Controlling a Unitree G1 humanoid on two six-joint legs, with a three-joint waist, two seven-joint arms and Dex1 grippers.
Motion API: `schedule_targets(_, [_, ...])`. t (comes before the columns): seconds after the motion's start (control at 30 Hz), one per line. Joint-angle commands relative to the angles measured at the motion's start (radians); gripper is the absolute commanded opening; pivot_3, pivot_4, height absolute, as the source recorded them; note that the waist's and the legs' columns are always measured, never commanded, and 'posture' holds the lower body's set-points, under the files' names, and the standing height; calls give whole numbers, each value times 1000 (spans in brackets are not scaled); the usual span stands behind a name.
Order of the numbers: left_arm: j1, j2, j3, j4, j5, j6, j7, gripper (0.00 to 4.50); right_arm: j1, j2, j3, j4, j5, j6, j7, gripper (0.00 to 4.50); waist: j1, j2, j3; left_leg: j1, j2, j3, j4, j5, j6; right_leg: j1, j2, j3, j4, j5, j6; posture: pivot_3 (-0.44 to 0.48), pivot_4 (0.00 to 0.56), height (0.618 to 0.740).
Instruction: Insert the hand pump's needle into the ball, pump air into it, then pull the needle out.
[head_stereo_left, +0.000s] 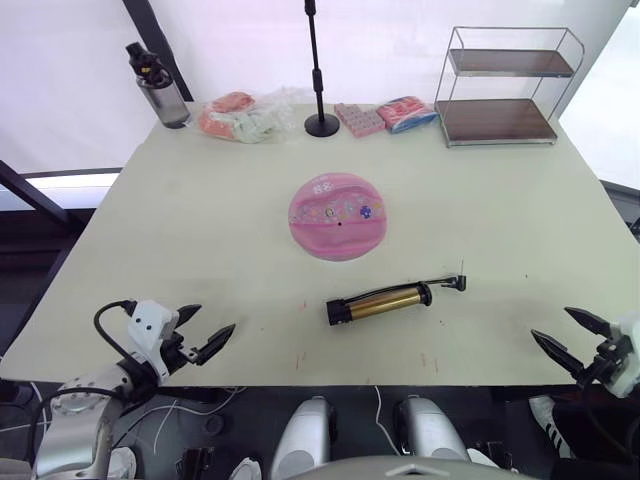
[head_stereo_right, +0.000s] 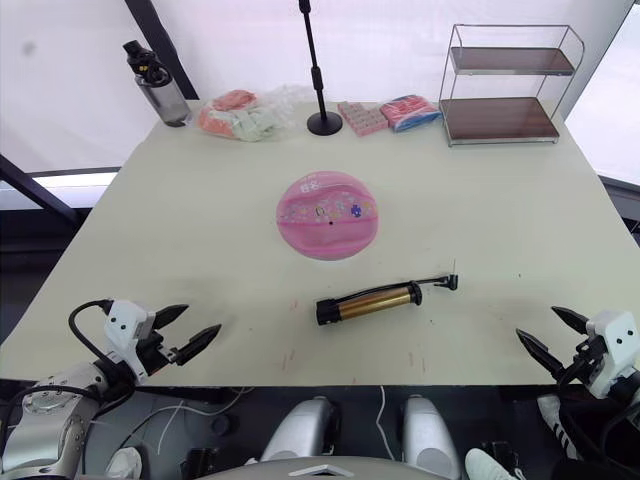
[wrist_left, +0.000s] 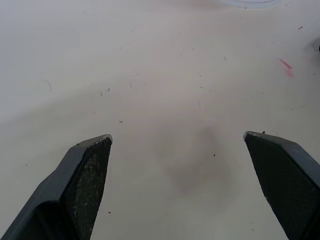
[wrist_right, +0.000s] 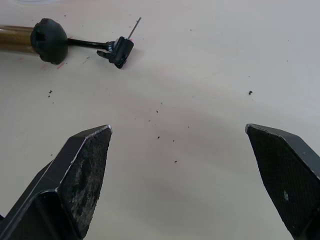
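1. Pink ball (head_stereo_left: 338, 216) sits on the cream bench (head_stereo_left: 180, 230), near its middle, valve hole facing up. Nothing touches it.
2. Hand pump (head_stereo_left: 378, 301) lies flat on the bench, on the near side of the ball and apart from it. Gold-bronze barrel, black caps; the hose end points toward the robot's right.
3. Needle (wrist_right: 134, 28) stands out from the small black fitting at the tip of the short hose, angled away from the barrel. It is free of the ball, well apart from it.
4. Left end effector (head_stereo_left: 204, 333) hovers at the near left edge of the bench, fingers spread wide, nothing between them. Left wrist view: bare bench surface between the two fingers.
5. Right end effector (head_stereo_right: 553, 333) hovers at the near right edge, fingers likewise wide apart and empty. Right wrist view: pump cap, hose and needle lie ahead of the fingers, not touched.
6. Far edge of the bench: water bottle (head_stereo_left: 156, 85), plastic bags of goods (head_stereo_left: 245, 114), black stand pole (head_stereo_left: 318, 68), two-tier wire shelf (head_stereo_left: 505, 86).
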Motion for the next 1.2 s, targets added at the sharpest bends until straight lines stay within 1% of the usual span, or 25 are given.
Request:
schedule_targets(0.03, [-2, 3, 3, 5, 2, -32, -13, 4489, -9, 10, -25, -4, -12, -42, -12, 4500, 0, 0, 0, 0, 0, 0, 0, 0, 0, 0, 0, 0, 0, 0, 0, 0, 150, 740])
schedule_targets(0.17, [-19, 3, -2, 45, 14, -65, -19, 4489, -25, 23, -18, 14, -35, -71, -24, 4500, 0, 0, 0, 0, 0, 0, 0, 0, 0, 0, 0, 0, 0, 0, 0, 0, 150, 740])
schedule_targets(0.53, [-46, 1, -22, 78, 25, -98, -30, 4489, -33, 30, -18, 33, -40, -94, -17, 4500, 0, 0, 0, 0, 0, 0, 0, 0, 0, 0, 0, 0, 0, 0, 0, 0, 150, 740])
schedule_targets(0.7, [-80, 4, -65, 23, 20, -88, -39, 4489, -12, 32, -30, 8, -6, -123, 31, 4500, 1, 0, 0, 0, 0, 0, 0, 0, 0, 0, 0, 0, 0, 0, 0, 0, 150, 740])
schedule_targets(0.9, [-175, -10, -194, -115, 7, 17, -53, 4489, 69, 6, -21, -65, 64, -137, 191, 4500, 6, 0, 0, 0, 0, -1, 0, 0, 0, 1, 0, -1, 0, 0, 0, 0, 150, 740])
schedule_targets(1.0, [-235, -26, -286, -180, 8, 94, -58, 4489, 90, -3, -17, -112, 103, -131, 261, 4500, 2, 1, 0, 1, 0, -1, 0, 0, 0, 2, 0, -1, 0, 0, 0, 0, 150, 740])
schedule_targets(1.1, [-319, -63, -381, -215, 20, 178, -40, 4489, 86, -3, -10, -154, 119, -118, 277, 4500, -2, 1, 0, 1, 0, -1, 0, 0, 0, 2, 1, 0, 0, 0, 0, 0, 150, 740])
schedule_targets(1.2, [-397, -112, -468, -244, 57, 254, 11, 4489, 80, 8, -7, -187, 113, -112, 253, 4500, 1, 1, 0, 2, 0, -2, 1, 0, 0, 3, 2, -1, 0, 0, 1, 0, 150, 740])
